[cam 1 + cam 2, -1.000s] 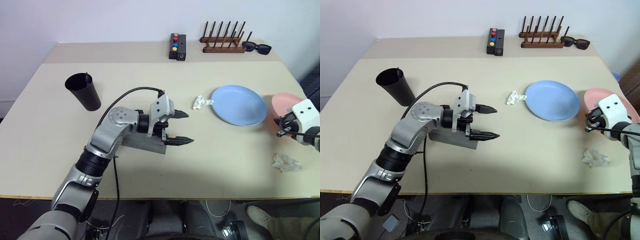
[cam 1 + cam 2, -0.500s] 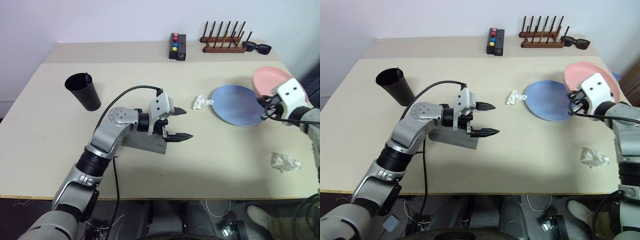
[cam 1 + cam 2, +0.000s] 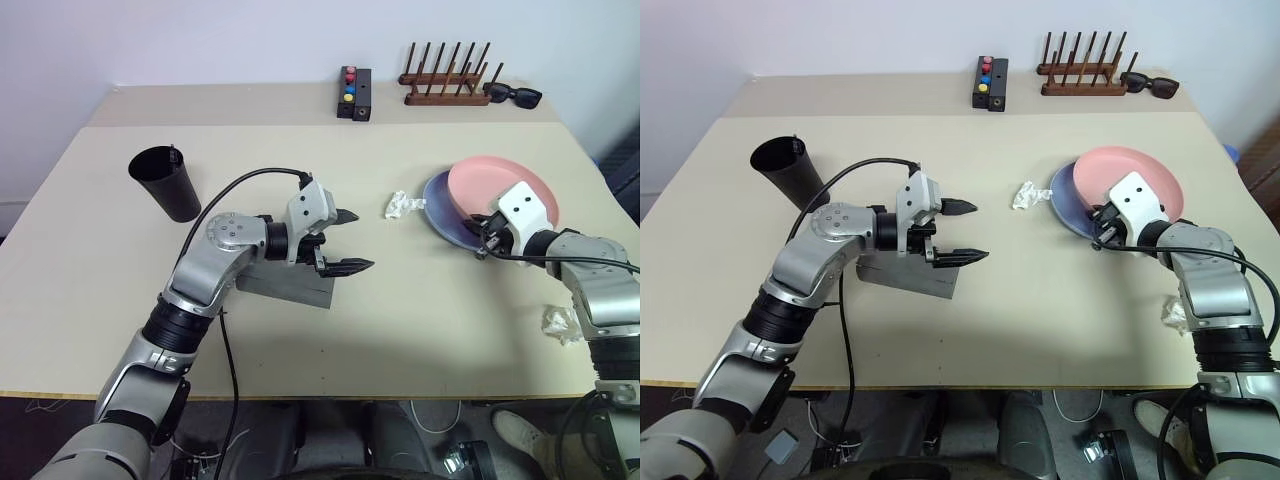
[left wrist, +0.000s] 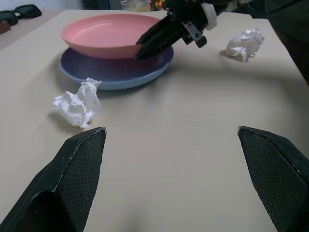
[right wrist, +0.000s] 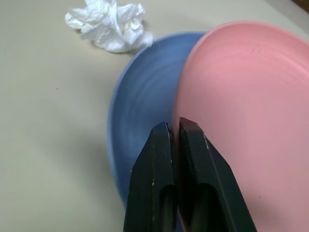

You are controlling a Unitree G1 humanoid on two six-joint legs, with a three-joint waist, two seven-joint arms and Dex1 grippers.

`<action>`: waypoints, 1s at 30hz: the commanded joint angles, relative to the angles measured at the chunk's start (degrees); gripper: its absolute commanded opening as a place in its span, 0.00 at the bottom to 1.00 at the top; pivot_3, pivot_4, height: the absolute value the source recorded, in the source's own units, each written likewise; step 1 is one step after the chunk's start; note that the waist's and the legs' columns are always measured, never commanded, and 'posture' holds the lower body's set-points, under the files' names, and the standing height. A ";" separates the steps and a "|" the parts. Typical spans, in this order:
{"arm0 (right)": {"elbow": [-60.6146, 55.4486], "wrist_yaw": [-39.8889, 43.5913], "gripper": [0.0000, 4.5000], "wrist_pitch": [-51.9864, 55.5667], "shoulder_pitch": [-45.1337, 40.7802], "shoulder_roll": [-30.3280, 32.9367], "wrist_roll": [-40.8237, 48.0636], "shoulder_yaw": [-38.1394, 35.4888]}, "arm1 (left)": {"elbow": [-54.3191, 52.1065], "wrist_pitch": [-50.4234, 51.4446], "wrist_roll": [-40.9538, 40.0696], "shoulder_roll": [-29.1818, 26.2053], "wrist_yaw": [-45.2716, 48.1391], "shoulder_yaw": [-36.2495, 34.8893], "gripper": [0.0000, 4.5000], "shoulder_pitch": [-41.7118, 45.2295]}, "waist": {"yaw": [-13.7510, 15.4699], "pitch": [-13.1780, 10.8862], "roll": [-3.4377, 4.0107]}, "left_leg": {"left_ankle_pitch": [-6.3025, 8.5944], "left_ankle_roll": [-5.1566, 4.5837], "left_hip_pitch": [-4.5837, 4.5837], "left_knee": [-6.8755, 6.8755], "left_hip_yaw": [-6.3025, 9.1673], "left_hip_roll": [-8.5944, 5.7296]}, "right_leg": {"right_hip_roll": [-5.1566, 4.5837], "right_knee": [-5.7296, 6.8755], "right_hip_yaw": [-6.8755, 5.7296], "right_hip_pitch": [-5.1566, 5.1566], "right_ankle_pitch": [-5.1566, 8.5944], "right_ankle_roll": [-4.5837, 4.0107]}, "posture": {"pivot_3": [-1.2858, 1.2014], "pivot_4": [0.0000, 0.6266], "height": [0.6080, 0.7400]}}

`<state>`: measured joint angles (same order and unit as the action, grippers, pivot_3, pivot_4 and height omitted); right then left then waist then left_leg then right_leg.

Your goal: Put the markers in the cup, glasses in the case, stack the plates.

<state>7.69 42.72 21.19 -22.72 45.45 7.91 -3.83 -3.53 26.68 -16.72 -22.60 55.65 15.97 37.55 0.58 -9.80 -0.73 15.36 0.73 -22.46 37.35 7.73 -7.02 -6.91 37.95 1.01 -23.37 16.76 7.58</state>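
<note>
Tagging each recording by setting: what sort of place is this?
Probably a lab or test room set up for tabletop tidying: a plain beige table against a bare white wall, with staged props such as a wooden rack and crumpled tissue.

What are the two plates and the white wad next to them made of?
Pink plate and blue plate: likely plastic, thin, smooth, with a soft sheen and even colour. White wad: crumpled tissue or paper, matte and creased.
</note>
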 commanded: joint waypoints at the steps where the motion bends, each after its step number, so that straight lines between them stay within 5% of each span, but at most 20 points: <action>1: -2.26 1.25 0.01 -0.23 -0.23 -0.48 0.61 0.17 | -2.23 -0.16 -0.46 -0.56 -0.52 -1.71 1.00 -0.48 | -0.02 0.00 0.00 | 0.00 0.00 0.00 0.00 0.00 0.00 | 0.00 0.00 0.00 0.00 0.00 0.00 | 0.52 0.24 1.00; 11: -3.29 3.08 0.01 0.64 -0.25 -1.62 0.75 1.54 | -2.39 -0.25 -0.50 -0.71 -1.10 -1.66 1.00 -0.68 | 0.04 0.00 0.00 | 0.00 0.00 0.00 0.01 0.00 0.00 | 0.00 0.00 0.00 0.00 0.00 0.00 | 0.52 0.24 1.00; 14: -3.78 3.65 0.23 1.36 -0.32 -1.59 1.16 1.53 | -2.27 -0.29 -0.45 -0.73 -1.00 -1.69 1.00 -0.70 | 0.03 0.00 0.00 | 0.00 0.00 0.00 0.01 0.01 0.00 | 0.00 0.00 0.00 0.00 0.00 0.00 | 0.52 0.24 1.00; 18: -4.31 3.26 0.66 1.86 -0.12 -1.20 1.00 0.82 | -2.13 -0.29 -0.40 -0.62 -0.86 -1.70 1.00 -0.74 | 0.02 0.00 0.00 | 0.00 0.00 0.00 0.00 0.01 0.00 | 0.00 0.00 0.00 0.00 0.00 0.00 | 0.52 0.24 1.00; 30: -11.21 2.59 0.66 7.46 0.11 2.63 5.79 -8.89 | -2.08 -2.02 -1.04 0.24 -1.26 -2.95 1.00 -2.16 | 0.09 0.00 0.00 | 0.00 -0.01 -0.01 -0.01 0.01 0.00 | 0.00 0.00 0.00 -0.01 0.00 0.00 | 0.52 0.24 1.00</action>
<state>-0.53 45.34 28.36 -22.45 46.57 12.10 -9.45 -3.58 26.18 -16.82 -22.69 54.72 14.82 35.50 0.68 -9.81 -0.73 15.36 0.73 -22.47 37.34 7.75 -7.02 -6.91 37.95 1.02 -23.39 16.76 7.58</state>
